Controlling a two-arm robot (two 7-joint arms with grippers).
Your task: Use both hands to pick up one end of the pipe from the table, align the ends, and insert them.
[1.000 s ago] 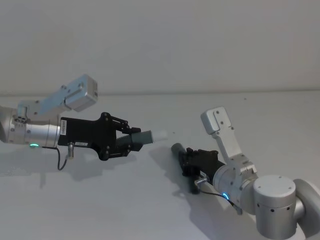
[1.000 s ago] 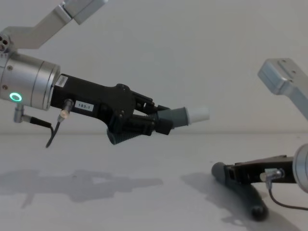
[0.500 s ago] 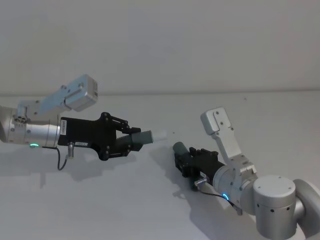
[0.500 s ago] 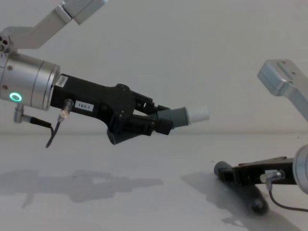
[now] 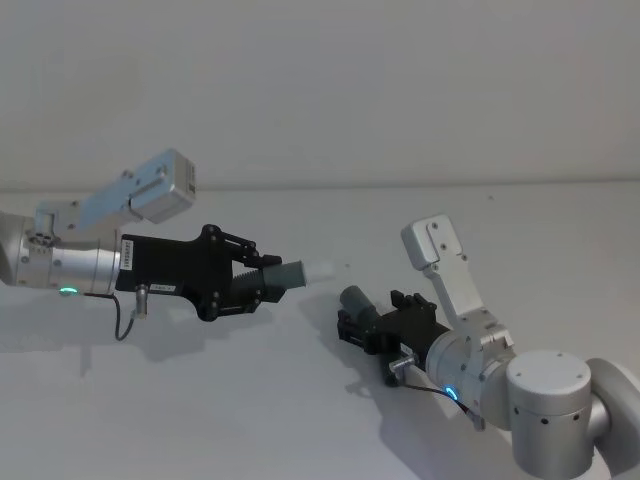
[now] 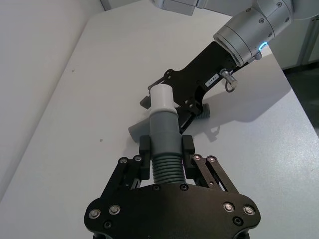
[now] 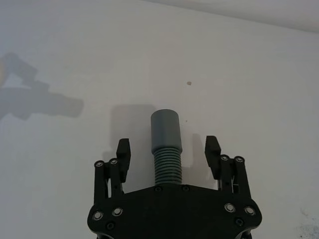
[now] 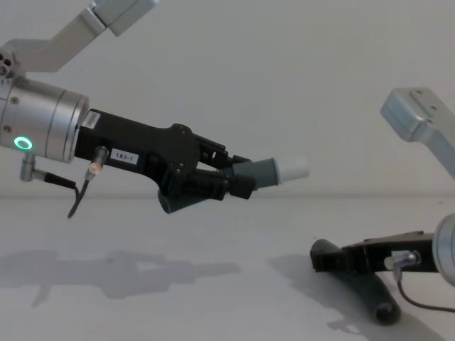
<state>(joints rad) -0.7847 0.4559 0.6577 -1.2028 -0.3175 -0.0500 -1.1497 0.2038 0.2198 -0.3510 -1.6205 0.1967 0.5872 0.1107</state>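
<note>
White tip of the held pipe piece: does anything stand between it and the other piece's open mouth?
Nothing visible does. The left gripper holds the white-tipped piece aloft; the grey mouth sits lower, between the open fingers of the right gripper, with open space between them.

The left gripper (image 8: 240,182) is clamped on the ribbed middle of one dark grey pipe piece (image 8: 264,172), holding it clear above the table (image 8: 178,298); the piece tilts slightly upward and its white tip (image 8: 293,168) juts out free. The second piece (image 7: 165,130), all grey and ribbed at the middle, rests on the table with its wider round mouth (image 5: 351,297) uncovered. The right gripper (image 7: 167,144) sits low over the table, fingers (image 7: 123,149) spread either side of the second piece, not touching it
</note>
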